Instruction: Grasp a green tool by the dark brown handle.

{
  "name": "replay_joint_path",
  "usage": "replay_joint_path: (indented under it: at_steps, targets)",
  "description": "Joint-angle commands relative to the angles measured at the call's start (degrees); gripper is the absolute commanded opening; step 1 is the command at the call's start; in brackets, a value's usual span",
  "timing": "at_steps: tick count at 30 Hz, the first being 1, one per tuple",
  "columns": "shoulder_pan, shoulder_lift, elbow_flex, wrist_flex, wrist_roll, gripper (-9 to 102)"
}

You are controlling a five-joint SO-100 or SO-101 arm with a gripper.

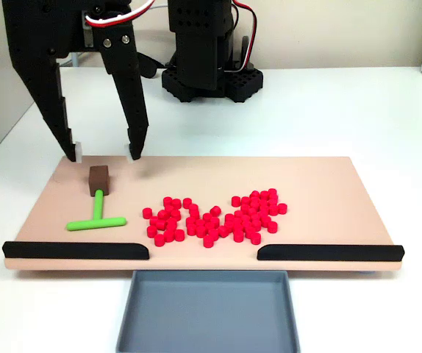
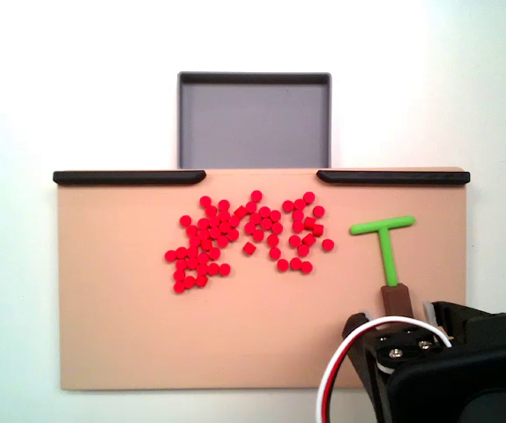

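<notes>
Fixed views: both looked at the same board, one from the front and low, one from above with the arm at the bottom edge.
Gripper (image 1: 104, 154): the two black fingers were only partly open, pinching nothing, their pale tips hanging just above the far edge of the board in the front fixed view.
Dark brown handle (image 1: 98, 178): it lay just in front of the tips, under the gap between them, and touched neither finger.
Handle from above (image 2: 397, 300): only its near part showed, the rest hidden under the gripper body.
Green tool (image 1: 98, 215): its stem ran from the handle away from the gripper, ending in a crossbar that lay flat on the board.
Tool from above (image 2: 385, 242): the whole T shape was plain, crossbar slightly tilted.
Red cylinders (image 1: 215, 217): a loose heap lay beyond the tool, off to the gripper's side, well apart from the fingers.
Board (image 1: 321, 176): tan and flat, it carried everything.
Black strips (image 1: 75, 251): two lay along the board's edge farthest from the gripper, with a gap between them.
Grey tray (image 1: 207, 312): it sat past that gap, off the board.
Cables (image 2: 341, 374): red and white wires looped over the arm, clearest from above.
Writing: no readable brand, label or lettering in either view.
Arm base (image 1: 207, 73): seen in the front view, behind the gripper.
</notes>
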Motion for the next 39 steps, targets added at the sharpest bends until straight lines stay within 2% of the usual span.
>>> replay_joint_path:
  at_steps: [1,8,26,39]
  targets:
    - [0.9,-0.1,-2.1,-0.8,-1.4,23]
    - [1.5,-1.8,-2.1,-1.4,-2.9,22]
    - [-1.0,-4.7,-4.4,-1.4,1.9,17]
    - [-0.7,-6.5,-4.6,-1.4,1.8,15]
